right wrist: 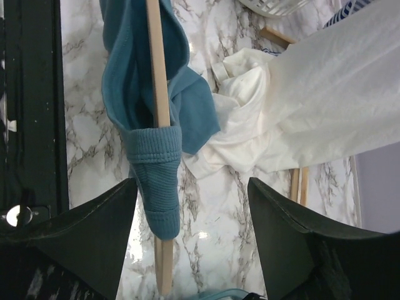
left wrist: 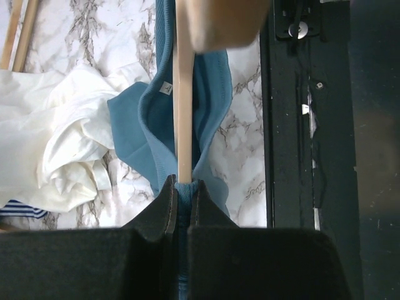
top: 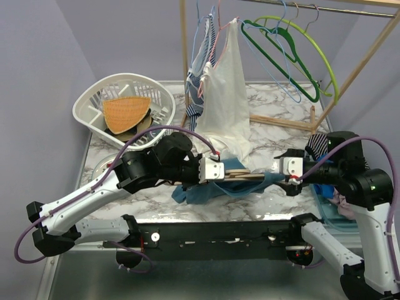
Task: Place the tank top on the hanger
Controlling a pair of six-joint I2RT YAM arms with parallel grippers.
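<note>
The tan wooden hanger (top: 240, 174) lies level well above the table between my two grippers, and the teal tank top (top: 209, 190) is draped on it. My left gripper (top: 220, 170) is shut on teal fabric wrapped over one end of the hanger. In the left wrist view the hanger's bar (left wrist: 183, 112) runs straight out of the shut jaws, with the tank top (left wrist: 140, 122) around it. My right gripper (top: 289, 170) is open at the other end. In the right wrist view (right wrist: 192, 187) a ribbed tank top strap (right wrist: 156, 181) hangs over the hanger (right wrist: 157, 75), near one finger and not gripped.
A long cream-white garment (top: 226, 87) hangs from the wooden rack (top: 287, 122) and pools on the marble table behind the hanger. A striped garment (top: 200, 69) and green hangers (top: 284, 53) hang on the rack. A white basket (top: 125, 100) stands back left. Blue items (top: 328, 200) lie by the right arm.
</note>
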